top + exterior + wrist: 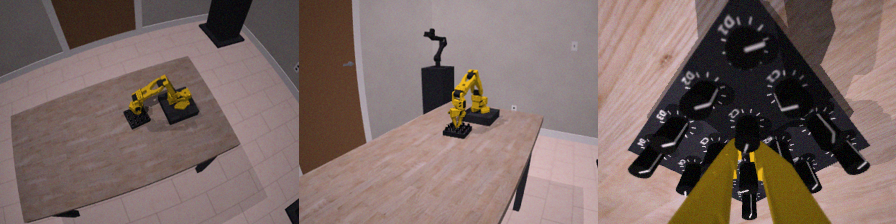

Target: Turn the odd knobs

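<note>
The black knob box (138, 126) (451, 135) (748, 90) sits on the table. My gripper (137, 113) (457, 126) (747, 150) is open, pointing down at the middle of the box. Its fingertips are at knob C2 (747, 131) in the wrist view; contact cannot be told. The visible white line on C2 points down the view. Knob D1 (748, 47) points right, unlike knob D2 (699, 99), knob D3 (672, 131) and knob D4 (643, 164). Knob C1 (792, 96) points left. My fingers partly hide several other knobs, whose marks are hard to read.
Neighbouring knobs stand close around the fingertips. The arm's black base (183, 115) (482, 118) stands beside the box on the wooden table (72, 154) (417, 172). A black pedestal (228, 21) (437, 87) with a second, black arm (440, 48) stands beyond the table.
</note>
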